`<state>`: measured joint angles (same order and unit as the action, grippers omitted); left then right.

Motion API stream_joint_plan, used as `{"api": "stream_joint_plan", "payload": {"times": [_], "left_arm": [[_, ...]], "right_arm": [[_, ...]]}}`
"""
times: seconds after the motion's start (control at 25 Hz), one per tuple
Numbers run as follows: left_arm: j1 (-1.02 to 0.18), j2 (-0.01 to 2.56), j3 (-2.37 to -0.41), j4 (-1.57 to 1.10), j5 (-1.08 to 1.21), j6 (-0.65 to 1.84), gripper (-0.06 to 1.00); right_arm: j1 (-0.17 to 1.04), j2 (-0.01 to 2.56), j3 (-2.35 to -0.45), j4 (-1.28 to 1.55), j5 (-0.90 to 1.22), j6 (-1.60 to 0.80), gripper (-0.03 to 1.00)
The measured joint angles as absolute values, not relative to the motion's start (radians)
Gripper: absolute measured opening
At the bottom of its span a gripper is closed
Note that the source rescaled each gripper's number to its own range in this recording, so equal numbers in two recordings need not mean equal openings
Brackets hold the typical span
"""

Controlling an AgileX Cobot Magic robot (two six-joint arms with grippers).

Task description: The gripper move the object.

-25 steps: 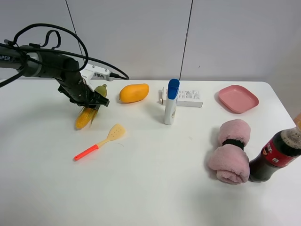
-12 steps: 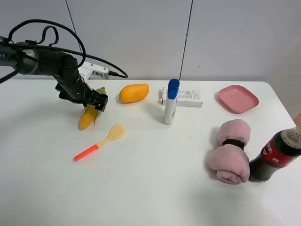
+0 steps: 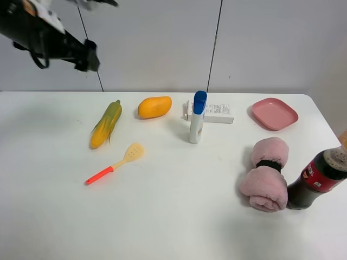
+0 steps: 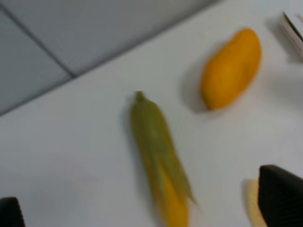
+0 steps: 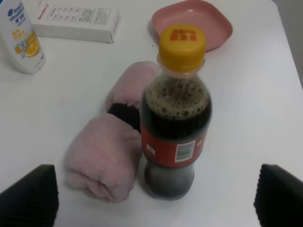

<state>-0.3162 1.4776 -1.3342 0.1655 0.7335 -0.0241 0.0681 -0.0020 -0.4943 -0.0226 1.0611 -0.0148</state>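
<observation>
A white table (image 3: 162, 216) fills the high view, backed by a pale grey panelled wall with dark vertical seams. The corn (image 3: 106, 124) lies flat on the table's left part, free of any grip, its green husk end toward the wall and its yellow kernel end toward the near side; the mango (image 3: 154, 106) sits just to its right, and the yellow spatula with the red handle (image 3: 114, 163) lies nearer the front. The left gripper (image 3: 87, 56) hangs high above the table in front of the wall, well apart from the corn; its black fingertips (image 4: 281, 196) stand wide apart at the edges of the left wrist view, holding nothing. Mid-table a white bottle with a blue cap (image 3: 197, 117) stands before a white box (image 3: 217, 113). Farther right are a pink plate (image 3: 274, 114), a rolled pink towel (image 3: 265, 174) and a cola bottle (image 5: 176, 113) standing upright beside the towel. The right gripper (image 5: 151, 198) shows its dark fingers spread to either side of the cola bottle, grasping nothing
</observation>
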Motion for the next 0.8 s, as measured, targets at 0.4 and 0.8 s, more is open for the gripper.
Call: {"api": "stream_joint_plan", "payload": {"times": [0.4,0.8], "left_arm": [[0.030,1.187,-1.332,0.105,0.962,0.074,1.00],[0.070,0.711,-1.120,0.055,1.057,0.071,1.00]], "right_arm": [[0.068,-0.002,-0.494,-0.023,1.061,-0.015,1.00],[0.068,-0.002,-0.494,-0.023,1.061,-0.015,1.00]]}}
